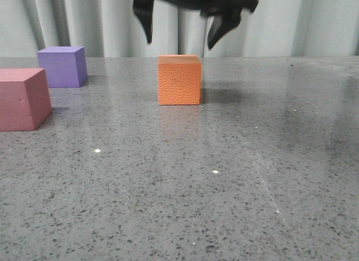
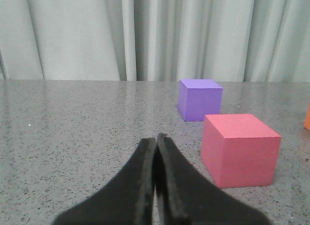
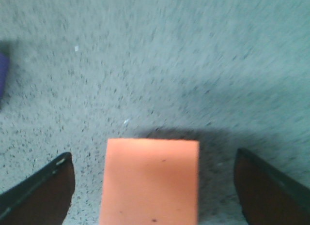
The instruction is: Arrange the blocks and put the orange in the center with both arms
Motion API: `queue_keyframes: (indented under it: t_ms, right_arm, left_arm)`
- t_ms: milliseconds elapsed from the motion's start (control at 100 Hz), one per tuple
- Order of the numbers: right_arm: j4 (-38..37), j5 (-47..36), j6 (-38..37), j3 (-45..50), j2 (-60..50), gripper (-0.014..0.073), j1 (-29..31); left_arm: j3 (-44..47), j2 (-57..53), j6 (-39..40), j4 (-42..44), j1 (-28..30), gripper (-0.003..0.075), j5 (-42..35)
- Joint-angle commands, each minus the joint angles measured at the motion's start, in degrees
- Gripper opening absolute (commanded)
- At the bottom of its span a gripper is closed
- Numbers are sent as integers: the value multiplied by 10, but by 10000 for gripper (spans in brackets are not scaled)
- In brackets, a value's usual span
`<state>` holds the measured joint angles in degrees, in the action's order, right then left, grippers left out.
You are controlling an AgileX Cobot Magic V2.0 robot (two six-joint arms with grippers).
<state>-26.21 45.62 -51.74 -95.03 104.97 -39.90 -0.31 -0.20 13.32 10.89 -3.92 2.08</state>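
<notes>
The orange cube (image 1: 179,80) stands on the grey table near the middle of the front view. My right gripper (image 1: 180,35) hangs open just above it, not touching; in the right wrist view the orange cube (image 3: 150,181) lies between the spread fingers (image 3: 46,191). The purple cube (image 1: 63,65) stands at the back left and the pink-red cube (image 1: 21,98) at the left edge. My left gripper (image 2: 156,140) is shut and empty, low over the table, with the pink-red cube (image 2: 240,148) and purple cube (image 2: 199,98) ahead to its right. The left gripper is out of the front view.
The grey speckled table (image 1: 224,177) stretches in front of and to the right of the orange cube. A pale curtain (image 1: 84,19) hangs behind the table's far edge.
</notes>
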Motion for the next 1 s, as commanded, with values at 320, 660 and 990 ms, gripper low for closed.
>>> queue_keyframes:
  t_ms: [320, 660, 990]
  right_arm:
    - [-173, 125, 98, -17, -175, 654, 20]
    - [-168, 78, 148, 126, -315, 654, 154]
    - [-127, -4, 148, 379, -478, 654, 219]
  left_arm:
    - [32, -19, 0, -4, 2, -10, -45]
    - [32, -19, 0, -4, 2, -10, -45]
    - [32, -19, 0, -4, 2, -10, -45]
